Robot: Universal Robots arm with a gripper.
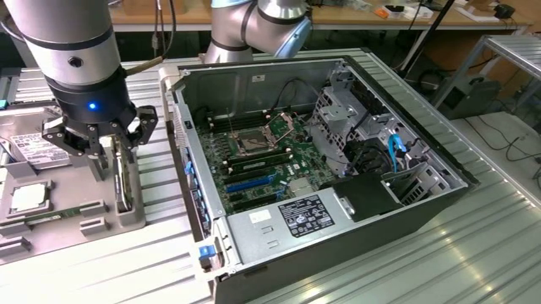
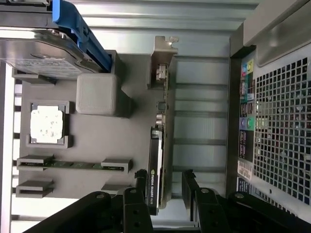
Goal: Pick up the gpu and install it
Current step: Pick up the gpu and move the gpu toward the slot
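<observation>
Released, jaws spread: hand, positioned directly over graphics card. Nothing judged gripped. Found standing on its long edge in grey parts tray, at the side nearest open computer tower. In the exterior view, placed below hand; in the wrist view, running between the two fingertips, close beside one and with a visible gap to the other. Contact with the nearer fingertip: cannot be confirmed. Nearer to the card: this hand, with second robot arm well back behind the tower.

As to heading: long axis roughly level, crosswise to the line of jaw closure and roughly parallel to the tower's adjacent side. Metal bracket at the end away from the fingertips. Not installed; judged correctly straddled, pick-up not yet made.
</observation>
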